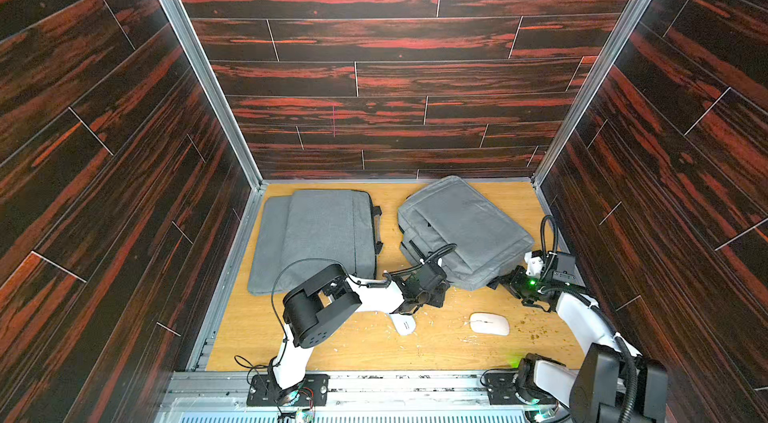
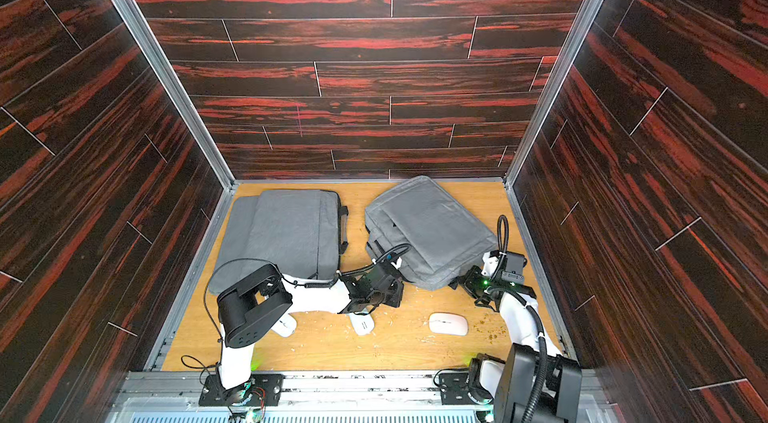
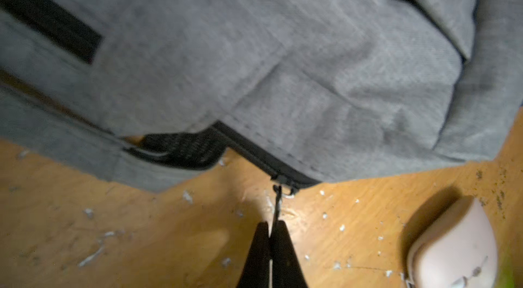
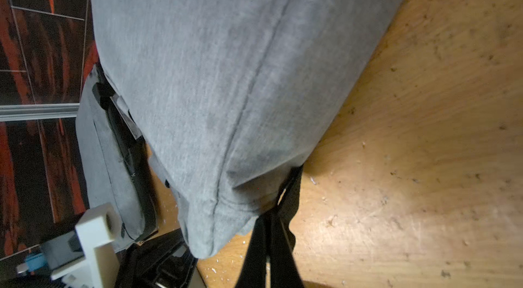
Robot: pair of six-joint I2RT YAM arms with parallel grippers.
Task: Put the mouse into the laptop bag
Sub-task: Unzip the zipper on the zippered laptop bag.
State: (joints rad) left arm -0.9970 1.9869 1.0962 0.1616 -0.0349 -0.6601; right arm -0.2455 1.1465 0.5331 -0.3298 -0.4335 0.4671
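A white mouse (image 1: 489, 323) (image 2: 448, 323) lies on the wooden table in front of the grey laptop bag (image 1: 461, 229) (image 2: 428, 229), which sits skewed at the back right. My left gripper (image 1: 440, 288) (image 3: 273, 225) is at the bag's near left corner, shut on the thin zipper pull (image 3: 277, 204). In the left wrist view the mouse (image 3: 452, 247) lies close beside it. My right gripper (image 1: 496, 281) (image 4: 268, 217) is at the bag's near right corner, shut on a black fabric tab (image 4: 293, 187) of the bag (image 4: 212, 74).
A second grey laptop bag (image 1: 316, 238) lies flat at the back left. Another white mouse (image 1: 403, 323) lies under my left forearm, and a third (image 2: 284, 327) shows by the left elbow. Crumbs litter the table (image 1: 449, 350). Dark panelled walls enclose three sides.
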